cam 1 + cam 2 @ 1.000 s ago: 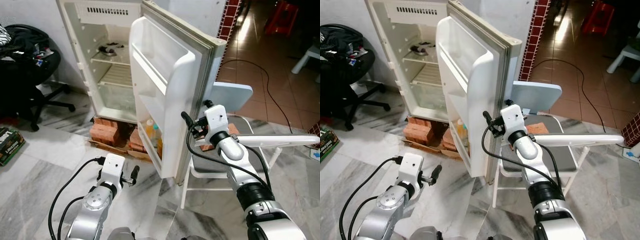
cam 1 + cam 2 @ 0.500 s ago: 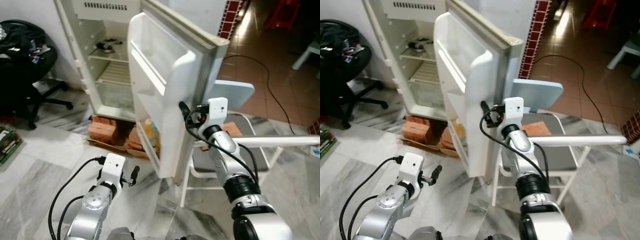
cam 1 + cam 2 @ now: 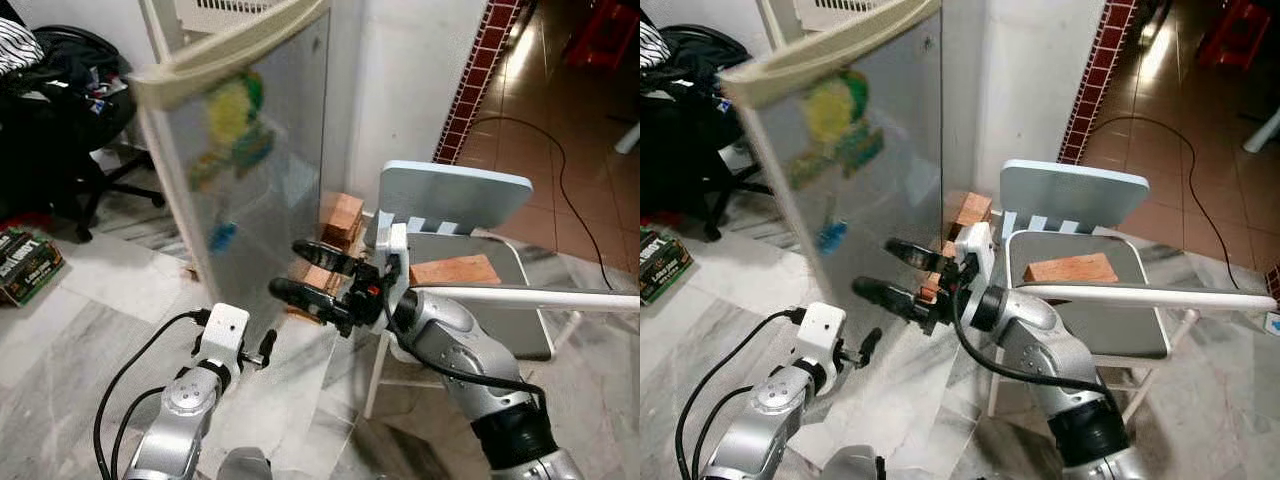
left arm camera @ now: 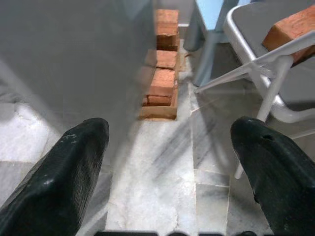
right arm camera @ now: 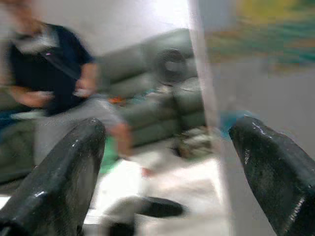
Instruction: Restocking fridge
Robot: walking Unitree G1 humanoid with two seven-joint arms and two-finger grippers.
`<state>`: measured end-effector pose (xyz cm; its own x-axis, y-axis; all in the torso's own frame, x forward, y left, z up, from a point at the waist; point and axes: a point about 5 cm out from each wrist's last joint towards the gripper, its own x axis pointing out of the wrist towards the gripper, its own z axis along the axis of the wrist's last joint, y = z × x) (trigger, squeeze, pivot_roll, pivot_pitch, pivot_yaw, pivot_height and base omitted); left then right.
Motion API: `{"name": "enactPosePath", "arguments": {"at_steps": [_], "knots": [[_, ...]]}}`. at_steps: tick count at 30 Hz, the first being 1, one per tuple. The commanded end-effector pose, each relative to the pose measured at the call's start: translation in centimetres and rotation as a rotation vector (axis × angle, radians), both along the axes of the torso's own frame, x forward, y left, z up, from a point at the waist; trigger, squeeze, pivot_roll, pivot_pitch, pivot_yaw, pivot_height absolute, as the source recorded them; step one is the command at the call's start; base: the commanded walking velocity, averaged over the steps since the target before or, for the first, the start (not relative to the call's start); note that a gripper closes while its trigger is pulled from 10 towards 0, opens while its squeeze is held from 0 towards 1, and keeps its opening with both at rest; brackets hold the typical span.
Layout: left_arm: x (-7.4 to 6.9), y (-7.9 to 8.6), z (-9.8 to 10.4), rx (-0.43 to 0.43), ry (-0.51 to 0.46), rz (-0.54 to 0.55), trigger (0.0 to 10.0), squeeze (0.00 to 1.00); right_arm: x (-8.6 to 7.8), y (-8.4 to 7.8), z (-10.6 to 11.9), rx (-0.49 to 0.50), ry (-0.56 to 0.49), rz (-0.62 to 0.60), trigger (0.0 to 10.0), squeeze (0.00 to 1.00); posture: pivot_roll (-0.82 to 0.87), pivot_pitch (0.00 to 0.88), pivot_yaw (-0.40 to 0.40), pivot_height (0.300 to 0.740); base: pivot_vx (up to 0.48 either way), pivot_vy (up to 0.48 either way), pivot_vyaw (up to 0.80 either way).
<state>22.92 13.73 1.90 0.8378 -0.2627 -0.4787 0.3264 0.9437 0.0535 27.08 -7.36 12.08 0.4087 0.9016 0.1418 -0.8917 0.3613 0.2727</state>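
Note:
The fridge door (image 3: 250, 170) is blurred in mid-swing, its grey outer face with colourful stickers turned toward me and covering the fridge's inside. My right gripper (image 3: 290, 268) is open, its two black fingers spread right by the lower part of that outer face; whether they touch it I cannot tell. My left gripper (image 3: 268, 345) hangs low over the marble floor near the door's bottom edge, open and holding nothing, fingers (image 4: 74, 157) wide apart in the left wrist view.
A grey-seated folding chair (image 3: 455, 195) with a brick (image 3: 453, 270) on its seat stands right of the fridge. More bricks (image 3: 340, 215) prop the fridge's base. A black office chair (image 3: 70, 110) and a box (image 3: 25, 265) are at left. A blurred person (image 5: 54, 64) appears in the right wrist view.
The fridge door has swung from wide open toward shut, now showing its outer face. My right gripper has moved from the door's edge to its outer side, a little higher. The left arm has not moved.

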Motion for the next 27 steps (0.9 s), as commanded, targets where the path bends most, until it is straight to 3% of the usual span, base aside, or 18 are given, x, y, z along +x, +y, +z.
{"name": "enactPosePath", "arguments": {"at_steps": [1,4,5,13,15,22,27], "knots": [[0.1,0.1,-0.1,0.017,0.000,-0.008,10.0,0.00,1.4,-0.5,-0.9,-0.103,-0.033,-0.138,10.0,0.00,0.13,0.000,-0.012,0.740,0.000,0.000,0.00],[0.2,0.2,0.1,0.014,-0.019,0.012,10.0,0.00,1.7,-1.1,-1.2,-0.195,-0.056,-0.245,10.0,0.00,0.13,0.000,-0.010,0.740,0.000,0.000,0.00],[0.4,0.3,0.3,-0.002,-0.038,0.046,10.0,0.00,2.0,-1.6,-1.4,-0.246,-0.075,-0.341,10.0,0.00,0.13,0.000,-0.012,0.740,0.000,0.000,0.00],[0.5,0.7,0.6,0.010,-0.055,0.103,10.0,0.00,1.5,-3.2,-2.5,-0.287,-0.062,-0.588,10.0,0.00,0.13,0.000,-0.026,0.740,0.000,0.000,0.00],[0.3,0.7,0.8,-0.001,-0.068,0.096,10.0,0.00,1.6,-4.5,-3.3,-0.300,-0.040,-0.760,10.0,0.00,0.13,0.012,-0.033,0.740,0.000,0.307,0.00],[0.0,0.5,0.9,-0.023,-0.072,0.100,10.0,0.00,1.0,-5.9,-4.8,-0.303,0.045,-0.906,10.0,0.00,0.12,0.005,-0.036,0.740,0.000,0.335,0.00],[0.3,0.2,1.1,-0.014,-0.089,0.069,10.0,0.00,1.7,-6.4,-4.6,-0.328,0.020,-0.968,10.0,0.00,0.12,0.000,-0.034,0.740,0.000,0.480,0.00]]}}
